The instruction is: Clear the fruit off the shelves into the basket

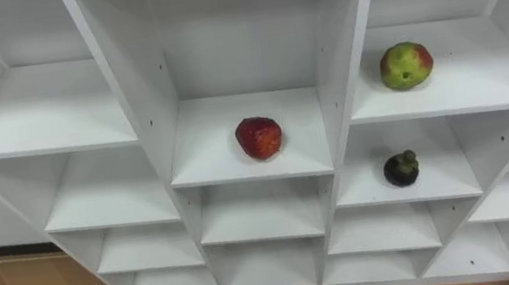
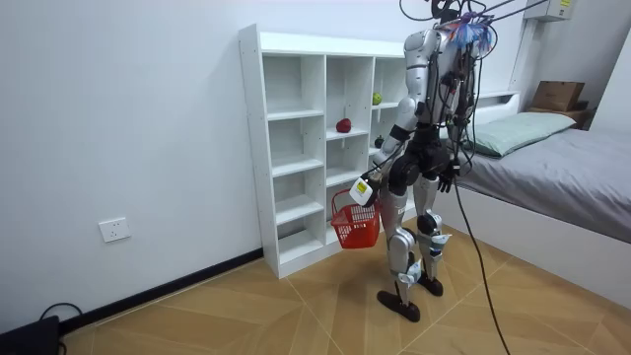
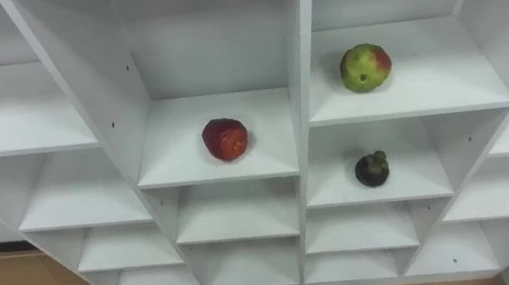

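Bedroom, wood floor (image 2: 246, 316), robot standing close in front of the white closet (image 1: 345, 68) with its open compartments. Judging by the shelves, nothing is collected yet: red apple (image 1: 259, 138) sits on a middle-column shelf, green apple (image 1: 406, 66) with a red blush is one column right of the red apple and higher, and the dark mangosteen (image 1: 401, 169) is one column right of the red apple and lower. All three are left to pick. Left hand (image 2: 362, 190) is clasped on the handle of a red basket (image 2: 355, 225), which hangs well below the red apple (contents too small to tell). Right hand (image 2: 446, 179) hangs at the hip, well apart from the red apple; it is open.
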Controlling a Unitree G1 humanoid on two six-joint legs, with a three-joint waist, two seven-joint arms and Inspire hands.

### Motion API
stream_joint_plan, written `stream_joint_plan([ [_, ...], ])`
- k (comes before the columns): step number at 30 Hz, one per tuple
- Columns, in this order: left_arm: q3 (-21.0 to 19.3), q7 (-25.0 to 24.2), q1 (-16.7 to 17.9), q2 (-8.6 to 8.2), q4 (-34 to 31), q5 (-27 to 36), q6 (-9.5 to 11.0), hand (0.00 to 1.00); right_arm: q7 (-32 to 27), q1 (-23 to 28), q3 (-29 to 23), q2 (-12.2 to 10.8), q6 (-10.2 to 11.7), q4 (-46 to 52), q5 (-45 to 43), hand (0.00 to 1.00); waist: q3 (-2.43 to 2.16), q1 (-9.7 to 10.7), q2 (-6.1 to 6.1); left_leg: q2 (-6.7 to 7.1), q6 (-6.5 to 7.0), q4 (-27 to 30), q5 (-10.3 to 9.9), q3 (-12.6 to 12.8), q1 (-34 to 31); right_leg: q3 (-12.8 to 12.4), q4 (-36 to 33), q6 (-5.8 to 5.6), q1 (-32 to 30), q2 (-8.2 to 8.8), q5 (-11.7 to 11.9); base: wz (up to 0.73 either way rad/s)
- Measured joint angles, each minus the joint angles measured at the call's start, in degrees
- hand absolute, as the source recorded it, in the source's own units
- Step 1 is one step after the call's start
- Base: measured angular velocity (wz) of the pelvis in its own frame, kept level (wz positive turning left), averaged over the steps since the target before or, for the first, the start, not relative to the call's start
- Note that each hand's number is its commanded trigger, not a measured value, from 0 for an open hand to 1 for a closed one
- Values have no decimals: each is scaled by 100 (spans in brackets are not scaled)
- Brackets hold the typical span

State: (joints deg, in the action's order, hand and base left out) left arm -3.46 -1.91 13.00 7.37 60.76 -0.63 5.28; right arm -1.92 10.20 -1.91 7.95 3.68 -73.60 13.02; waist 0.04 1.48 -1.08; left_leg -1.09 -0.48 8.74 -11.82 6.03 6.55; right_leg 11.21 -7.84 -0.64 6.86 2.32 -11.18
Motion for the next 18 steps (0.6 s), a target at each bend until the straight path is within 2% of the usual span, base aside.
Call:
stream_joint_plan([
  [4,0,-9,1,0,1,0,0,100,-30,-5,-1,-2,0,0,-2,0,-18,-2,-16,0,0,0,0,1,2,2,-18,0,6,-1,1,0],
  [18,-84,-86,29,-7,-10,40,2,100,-216,18,-37,-28,1,-17,38,0,-10,-7,14,1,0,0,0,-7,11,7,-5,1,24,0,2,0],
])
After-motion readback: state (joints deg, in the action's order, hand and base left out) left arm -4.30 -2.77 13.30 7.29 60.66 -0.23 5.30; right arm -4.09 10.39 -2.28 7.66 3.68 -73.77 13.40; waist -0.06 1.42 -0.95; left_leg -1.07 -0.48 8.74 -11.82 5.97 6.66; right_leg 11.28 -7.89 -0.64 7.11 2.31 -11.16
